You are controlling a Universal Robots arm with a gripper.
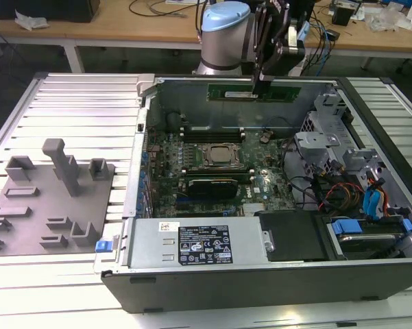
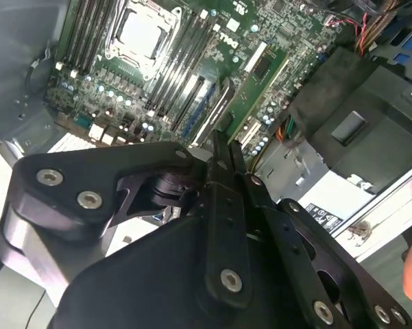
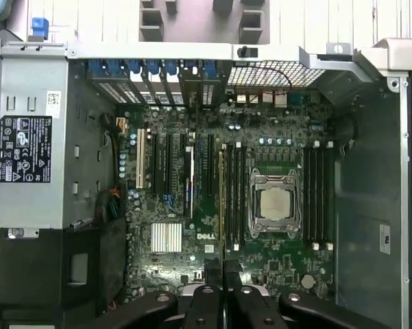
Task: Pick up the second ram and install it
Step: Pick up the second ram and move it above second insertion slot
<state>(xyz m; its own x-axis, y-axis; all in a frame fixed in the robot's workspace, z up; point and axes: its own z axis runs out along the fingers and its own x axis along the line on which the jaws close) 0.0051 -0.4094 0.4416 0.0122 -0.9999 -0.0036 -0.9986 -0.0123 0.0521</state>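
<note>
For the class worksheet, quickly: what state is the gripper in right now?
Gripper: closed, holding the second ram.

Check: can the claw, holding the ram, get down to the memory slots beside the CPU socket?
Probably yes. The claw holds the second ram above the open case, and no cable or part lies over the memory slots beside the CPU socket.

The pincer (image 1: pixel 262 86) hangs by the far wall of the open computer case (image 1: pixel 226 288), clamped on the second ram (image 1: pixel 226 92), which it holds level and on edge. Below, the motherboard (image 1: pixel 260 185) lies flat in the case, with the CPU socket (image 1: pixel 221 156) near its middle. Towards the exterior view's left, a grey holder tray (image 1: pixel 27 205) rests on the ribbed table (image 1: pixel 82 96), just beside the case.
</note>
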